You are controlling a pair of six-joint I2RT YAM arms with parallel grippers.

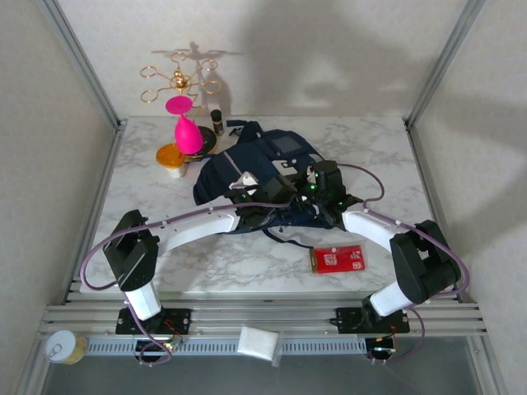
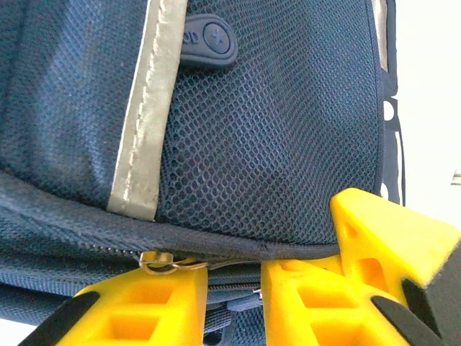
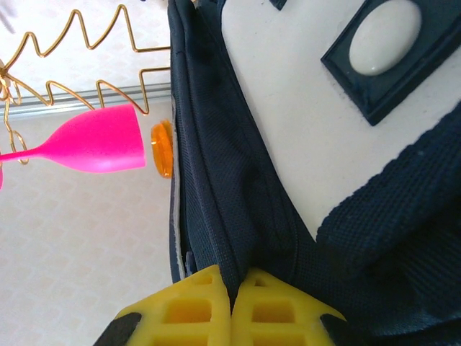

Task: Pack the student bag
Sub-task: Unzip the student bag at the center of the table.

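A lab test booth: aluminium frame rails [image 1: 263, 314], plain white panel walls [image 1: 288, 58], marble-look tabletop [image 1: 247, 265].

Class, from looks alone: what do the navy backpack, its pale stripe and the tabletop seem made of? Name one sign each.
Navy-blue fabric backpack: matte woven synthetic; mesh panel with open holes. Pale grey stripe: smooth trim, perhaps reflective vinyl; stitched edge. White tabletop: marble pattern, grey veins; stone or laminate.

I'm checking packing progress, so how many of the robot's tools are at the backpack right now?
2. The left tool is at the backpack's zipper pull, jaws slightly apart; the right tool is shut on a fold of its fabric.
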